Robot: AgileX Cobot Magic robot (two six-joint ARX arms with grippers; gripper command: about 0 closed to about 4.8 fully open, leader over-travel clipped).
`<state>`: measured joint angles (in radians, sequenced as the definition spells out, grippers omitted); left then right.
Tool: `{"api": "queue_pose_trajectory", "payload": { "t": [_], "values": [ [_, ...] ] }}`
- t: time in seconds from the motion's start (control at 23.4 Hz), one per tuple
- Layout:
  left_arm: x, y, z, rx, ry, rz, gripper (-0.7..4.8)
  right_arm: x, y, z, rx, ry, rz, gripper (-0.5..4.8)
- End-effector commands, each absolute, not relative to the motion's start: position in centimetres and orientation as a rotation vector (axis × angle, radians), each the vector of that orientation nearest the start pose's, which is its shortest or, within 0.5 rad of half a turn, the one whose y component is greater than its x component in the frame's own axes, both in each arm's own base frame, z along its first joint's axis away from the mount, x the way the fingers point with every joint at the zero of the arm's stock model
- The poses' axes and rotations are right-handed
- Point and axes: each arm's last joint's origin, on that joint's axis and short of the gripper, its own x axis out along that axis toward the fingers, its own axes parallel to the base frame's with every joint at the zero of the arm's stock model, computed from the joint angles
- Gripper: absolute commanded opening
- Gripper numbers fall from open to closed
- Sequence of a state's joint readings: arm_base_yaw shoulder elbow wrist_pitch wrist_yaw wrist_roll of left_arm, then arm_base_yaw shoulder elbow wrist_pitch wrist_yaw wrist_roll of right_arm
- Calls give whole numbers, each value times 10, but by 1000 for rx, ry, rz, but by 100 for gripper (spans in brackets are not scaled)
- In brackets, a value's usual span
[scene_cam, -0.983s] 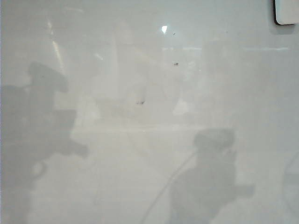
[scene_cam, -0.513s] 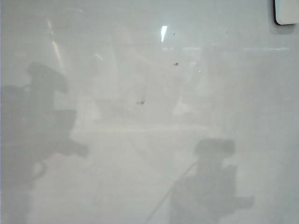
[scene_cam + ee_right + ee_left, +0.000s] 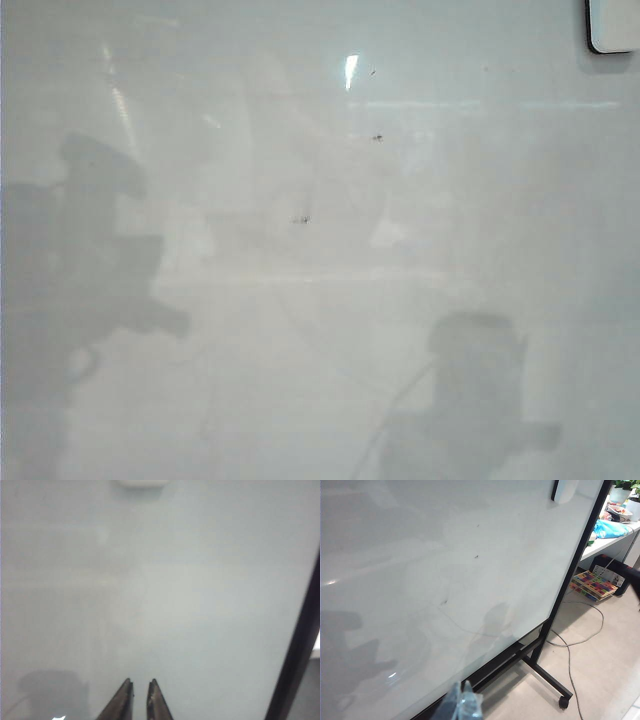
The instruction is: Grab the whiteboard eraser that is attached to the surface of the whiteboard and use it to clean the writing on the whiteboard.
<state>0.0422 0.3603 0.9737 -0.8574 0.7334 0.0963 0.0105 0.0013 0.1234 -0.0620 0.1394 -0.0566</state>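
The whiteboard (image 3: 300, 330) fills the exterior view. The white whiteboard eraser (image 3: 612, 25) sticks to it at the top right corner, half cut off by the frame. No red writing shows, only tiny dark specks. Neither arm is in the exterior view, only their shadows. In the left wrist view my left gripper (image 3: 462, 687) has its taped tips together, held off the whiteboard (image 3: 420, 580) near its lower edge, far from the eraser (image 3: 565, 489). My right gripper (image 3: 140, 682) faces the whiteboard (image 3: 190, 590) with a narrow gap and nothing in it; the eraser (image 3: 142, 482) lies far ahead.
The board's black frame and stand leg (image 3: 542, 667) end in a caster (image 3: 564, 701) on the tan floor. Cables (image 3: 572, 645) trail across the floor. A colourful box (image 3: 594, 584) and a cluttered white desk (image 3: 610, 539) stand beyond the board's edge.
The right arm's shadow on the board has slid down and slightly right in the exterior view. The left arm's shadow and the eraser have stayed put.
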Motion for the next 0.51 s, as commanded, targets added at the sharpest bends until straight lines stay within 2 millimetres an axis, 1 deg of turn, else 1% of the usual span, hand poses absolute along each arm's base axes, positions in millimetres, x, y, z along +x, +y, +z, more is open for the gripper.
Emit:
{"api": "queue_pose_trajectory", "payload": {
  "t": [0.04, 0.17, 0.51],
  "values": [
    [26, -18, 366, 1, 189, -702, -2, 93, -2, 184, -52, -64, -92, 58],
    [26, -18, 366, 1, 189, -702, -2, 98, -2, 163, -56, 8, -89, 58],
    [26, -18, 366, 1, 189, -702, -2, 97, -2, 154, -58, 101, -83, 58]
  ]
}}
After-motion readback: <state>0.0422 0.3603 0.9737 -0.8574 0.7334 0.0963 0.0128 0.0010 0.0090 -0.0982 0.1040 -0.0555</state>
